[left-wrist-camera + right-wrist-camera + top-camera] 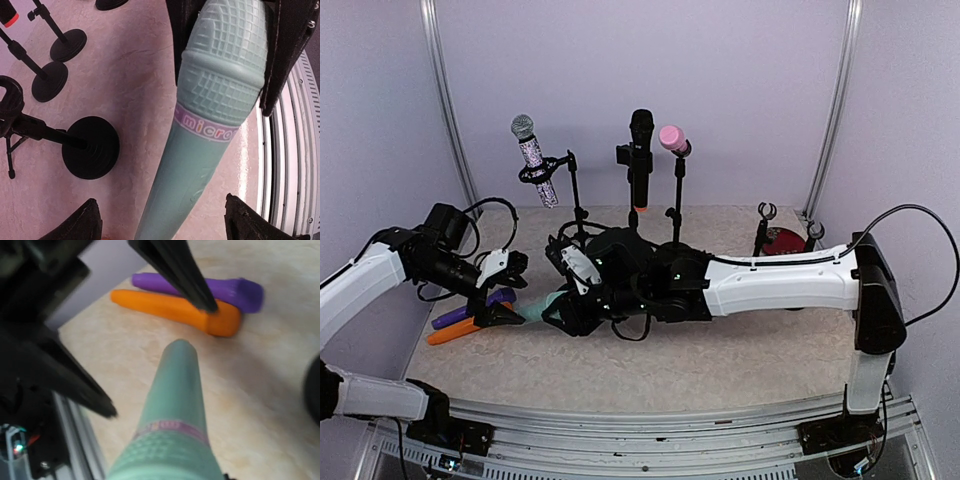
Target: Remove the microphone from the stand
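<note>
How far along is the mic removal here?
Done: purple mic and orange mic lie on the table. In hand: right pincer holds the teal mic by its head, left pincer open around its handle. Left: silver mic, black mic and pink mic on stands.

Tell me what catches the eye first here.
A teal microphone fills both wrist views, its head clamped in the right gripper, its handle inside the open left gripper. An orange microphone and a purple microphone lie beside them; three loaded stands line the back.

Six microphones, silver microphone [532, 160], black microphone [640, 150] and pink microphone [670, 138] on stands [678, 185], purple microphone [455, 317], orange microphone [450, 332], teal microphone [538, 308] off them.
</note>
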Tool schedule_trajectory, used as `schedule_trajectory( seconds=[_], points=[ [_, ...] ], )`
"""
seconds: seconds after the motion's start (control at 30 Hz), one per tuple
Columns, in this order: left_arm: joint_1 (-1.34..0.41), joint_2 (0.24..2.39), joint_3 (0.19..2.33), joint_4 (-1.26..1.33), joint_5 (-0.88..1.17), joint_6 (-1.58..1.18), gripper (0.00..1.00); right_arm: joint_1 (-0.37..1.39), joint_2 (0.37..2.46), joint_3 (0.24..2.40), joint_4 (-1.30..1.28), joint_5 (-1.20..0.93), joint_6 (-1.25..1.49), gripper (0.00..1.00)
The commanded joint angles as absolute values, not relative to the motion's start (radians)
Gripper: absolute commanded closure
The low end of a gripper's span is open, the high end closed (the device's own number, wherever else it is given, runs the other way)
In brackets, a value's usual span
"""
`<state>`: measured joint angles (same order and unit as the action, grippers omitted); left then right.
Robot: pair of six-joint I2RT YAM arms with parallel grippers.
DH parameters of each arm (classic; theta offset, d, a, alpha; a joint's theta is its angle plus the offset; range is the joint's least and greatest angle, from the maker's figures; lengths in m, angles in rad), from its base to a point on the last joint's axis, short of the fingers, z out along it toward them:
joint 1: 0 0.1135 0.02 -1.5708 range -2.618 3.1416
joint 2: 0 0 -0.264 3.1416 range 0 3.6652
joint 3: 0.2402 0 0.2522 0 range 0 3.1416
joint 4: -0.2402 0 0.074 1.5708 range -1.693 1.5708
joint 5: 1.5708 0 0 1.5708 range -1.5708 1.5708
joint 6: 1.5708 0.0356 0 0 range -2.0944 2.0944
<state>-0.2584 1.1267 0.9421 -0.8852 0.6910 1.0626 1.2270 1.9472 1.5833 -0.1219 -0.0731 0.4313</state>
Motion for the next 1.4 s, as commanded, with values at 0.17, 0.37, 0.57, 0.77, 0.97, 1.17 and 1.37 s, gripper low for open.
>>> schedule_trajectory(
  seconds=[0.17,0.37,0.57,0.77,0.97,1.17,1.37],
  points=[
    [-0.2,1.127,0.901,-0.924,0.704,1.106,0.41,1.203,2.05,1.734,-0.024,-0.232,0.447,1.0],
    [-0.169,1.134,0.884,-0.908,0.659,1.122,0.76,1.19,2.057,1.73,-0.032,-0.233,0.452,0.61],
    [-0.12,1.104,0.806,-0.875,0.495,1.143,0.9,1.153,1.935,1.588,0.002,-0.16,0.446,0.17],
    [-0.095,1.016,0.642,-0.797,0.287,1.175,0.94,1.113,1.849,1.53,-0.027,-0.056,0.416,0.09],
    [-0.036,0.975,0.47,-0.671,0.137,1.177,0.94,1.109,1.903,1.639,-0.161,0.128,0.362,0.06],
    [0.053,0.985,0.414,-0.576,0.089,1.194,0.87,1.109,2.002,1.763,-0.203,0.2,0.285,0.03],
    [0.072,0.997,0.444,-0.605,0.117,1.161,0.59,1.106,2.175,2.0,-0.299,0.232,0.209,0.03]
  ],
)
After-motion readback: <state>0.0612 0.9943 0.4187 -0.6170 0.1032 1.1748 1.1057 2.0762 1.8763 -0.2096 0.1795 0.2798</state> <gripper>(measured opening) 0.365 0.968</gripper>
